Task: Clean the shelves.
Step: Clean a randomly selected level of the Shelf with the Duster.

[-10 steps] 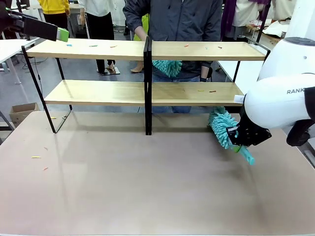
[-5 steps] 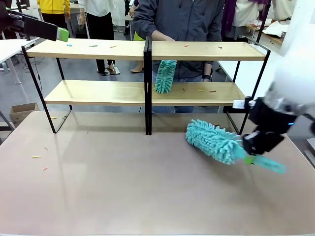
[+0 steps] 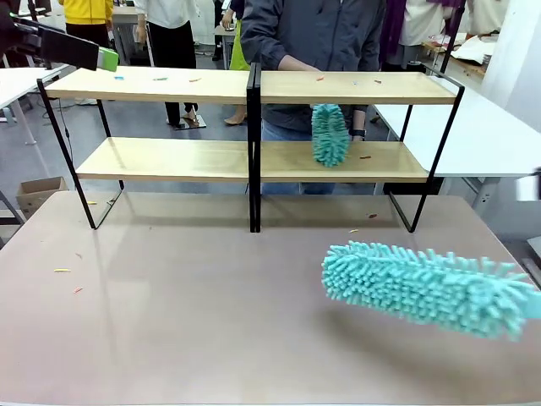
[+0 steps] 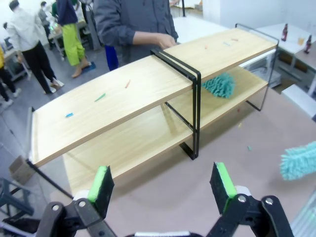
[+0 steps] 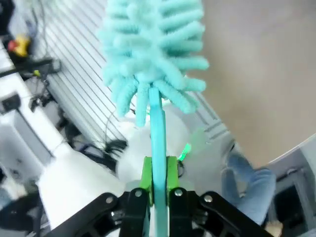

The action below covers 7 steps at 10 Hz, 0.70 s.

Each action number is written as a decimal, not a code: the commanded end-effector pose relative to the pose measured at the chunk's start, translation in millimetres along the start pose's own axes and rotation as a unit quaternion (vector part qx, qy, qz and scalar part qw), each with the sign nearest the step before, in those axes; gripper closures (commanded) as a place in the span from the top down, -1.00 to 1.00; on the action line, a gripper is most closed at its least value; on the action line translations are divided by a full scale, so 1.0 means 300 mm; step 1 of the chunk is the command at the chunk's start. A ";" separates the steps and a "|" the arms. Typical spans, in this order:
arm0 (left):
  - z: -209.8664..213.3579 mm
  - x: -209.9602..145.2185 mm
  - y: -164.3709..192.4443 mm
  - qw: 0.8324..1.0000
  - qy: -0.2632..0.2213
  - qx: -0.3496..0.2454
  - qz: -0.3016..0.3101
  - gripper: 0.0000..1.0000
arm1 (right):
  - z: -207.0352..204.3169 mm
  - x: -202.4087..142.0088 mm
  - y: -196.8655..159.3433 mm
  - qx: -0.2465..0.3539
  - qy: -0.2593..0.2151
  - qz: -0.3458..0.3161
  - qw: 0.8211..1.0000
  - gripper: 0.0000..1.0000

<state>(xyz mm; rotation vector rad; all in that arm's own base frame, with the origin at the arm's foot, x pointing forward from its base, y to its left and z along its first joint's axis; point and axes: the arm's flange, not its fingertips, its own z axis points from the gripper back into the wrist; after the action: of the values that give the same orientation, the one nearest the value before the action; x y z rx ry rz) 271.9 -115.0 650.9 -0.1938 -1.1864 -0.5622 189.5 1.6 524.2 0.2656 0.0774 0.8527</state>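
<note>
Swung higher and nearer than a second ago, front view: robot's duster (image 3: 427,288) hangs over the table (image 3: 169,321). The person's duster (image 3: 330,134) has shifted right along the lower board. Shelves (image 3: 220,85) stand at the table's far side: pale boards, black frame, coloured crumbs on top.

Left wrist: left gripper (image 4: 162,182) spread wide and empty above the shelves' left end, likely keeping clear.

Right wrist: right gripper (image 5: 159,180) clamped on the duster handle, head pointing forward, probably for sweeping.

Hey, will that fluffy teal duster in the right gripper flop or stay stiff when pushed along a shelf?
Probably light: the duster juts nearly level from a thin handle pinched by the right gripper. Its shaggy strands look soft, likely yielding on contact.
</note>
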 end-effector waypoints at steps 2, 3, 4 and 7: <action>-0.002 -0.005 0.002 1.000 -0.001 -0.001 0.002 1.00 | 0.093 -0.178 -0.041 -0.110 -0.201 0.122 0.966 -0.75; -0.002 -0.005 0.002 1.000 -0.001 -0.001 0.002 1.00 | 0.104 -0.227 -0.055 -0.138 -0.265 0.135 0.945 -0.75; -0.002 -0.005 0.002 1.000 -0.001 -0.001 0.002 1.00 | 0.110 -0.281 -0.074 -0.151 -0.328 0.139 0.922 -0.75; -0.002 -0.005 0.002 1.000 -0.001 -0.001 0.002 1.00 | 0.108 -0.361 -0.130 -0.172 -0.389 0.076 0.902 -0.75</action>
<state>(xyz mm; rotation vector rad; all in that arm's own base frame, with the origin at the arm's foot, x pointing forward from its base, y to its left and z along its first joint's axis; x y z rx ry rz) 272.1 -114.8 650.8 -0.1938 -1.1860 -0.5616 164.6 -137.2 592.9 0.2407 -0.8439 0.8383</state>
